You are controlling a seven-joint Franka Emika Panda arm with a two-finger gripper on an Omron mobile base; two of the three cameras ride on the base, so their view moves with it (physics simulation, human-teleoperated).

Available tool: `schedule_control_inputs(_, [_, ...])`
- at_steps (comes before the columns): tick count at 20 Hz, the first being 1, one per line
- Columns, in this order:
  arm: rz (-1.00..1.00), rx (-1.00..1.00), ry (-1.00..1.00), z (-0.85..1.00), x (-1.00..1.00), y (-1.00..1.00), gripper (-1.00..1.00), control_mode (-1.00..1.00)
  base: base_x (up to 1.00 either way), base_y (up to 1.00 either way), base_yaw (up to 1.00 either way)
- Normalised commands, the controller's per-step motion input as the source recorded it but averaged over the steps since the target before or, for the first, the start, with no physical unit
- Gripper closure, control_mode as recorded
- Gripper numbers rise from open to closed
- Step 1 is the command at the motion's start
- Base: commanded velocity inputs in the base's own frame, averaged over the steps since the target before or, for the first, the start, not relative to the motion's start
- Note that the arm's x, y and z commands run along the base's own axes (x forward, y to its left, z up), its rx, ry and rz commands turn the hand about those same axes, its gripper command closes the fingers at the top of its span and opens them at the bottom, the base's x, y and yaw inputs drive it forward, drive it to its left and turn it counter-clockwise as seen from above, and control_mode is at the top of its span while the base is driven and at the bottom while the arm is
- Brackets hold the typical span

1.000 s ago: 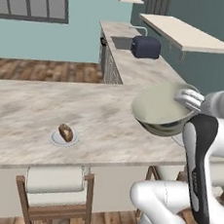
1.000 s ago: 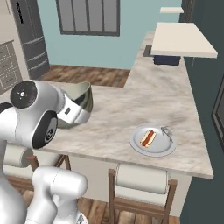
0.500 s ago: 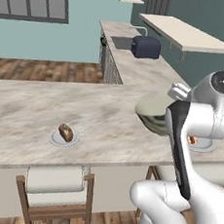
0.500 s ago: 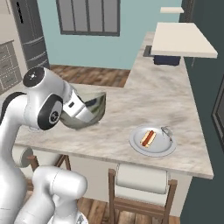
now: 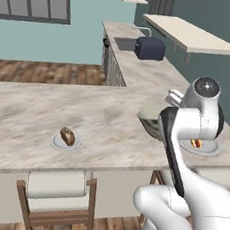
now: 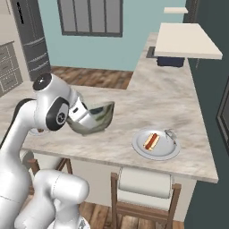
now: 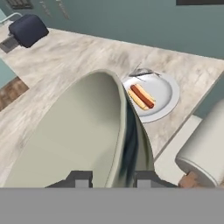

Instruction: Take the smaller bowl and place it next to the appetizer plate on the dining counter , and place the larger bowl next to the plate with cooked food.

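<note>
The big counter (image 6: 179,103) has a stone top with pale swirls, and it bends round a corner toward the far wall. Wooden stools (image 5: 58,196) with fat pale cushions stand along its near edge. The white robot arm (image 6: 27,134) rises in front of the counter and reaches over the top. At its end the gripper (image 7: 109,178) is clenched on the rim of a bowl (image 6: 96,118), with one finger inside the bowl and one outside. The bowl is round and deep, shiny metal outside and pale cream inside. It is tipped on its side in the gripper and sits low over the counter top; I cannot tell if it touches the stone. Near the bowl, toward the end of the counter, lies a round plate (image 6: 156,144) with a hot dog (image 6: 151,141) on it, and a small silver thing I cannot make out rests on the plate's far edge. The bowl and this plate are apart. Well away along the counter sits a smaller plate (image 5: 66,141) with a brown piece of food (image 5: 67,135) on it. Far back on the counter stands a dark blue toaster (image 5: 149,48), under a long pale shelf (image 5: 191,34) on the wall.
</note>
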Motion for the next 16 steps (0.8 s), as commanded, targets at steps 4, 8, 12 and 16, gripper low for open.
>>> schedule_control_inputs(4, [-0.03,0.04,-0.03,-0.38,0.50,-0.11,1.00,-1.00,0.00,0.00,0.00])
schedule_control_inputs(8, [0.00,0.09,0.00,-0.12,0.38,-0.22,1.00,-1.00,0.00,0.00,0.00])
schedule_control_inputs(12, [0.00,0.15,0.03,-0.11,0.30,-0.21,1.00,-1.00,0.00,0.00,0.00])
schedule_control_inputs(16, [0.00,0.06,0.05,-0.32,0.26,-0.07,1.00,-1.00,0.00,0.00,0.00])
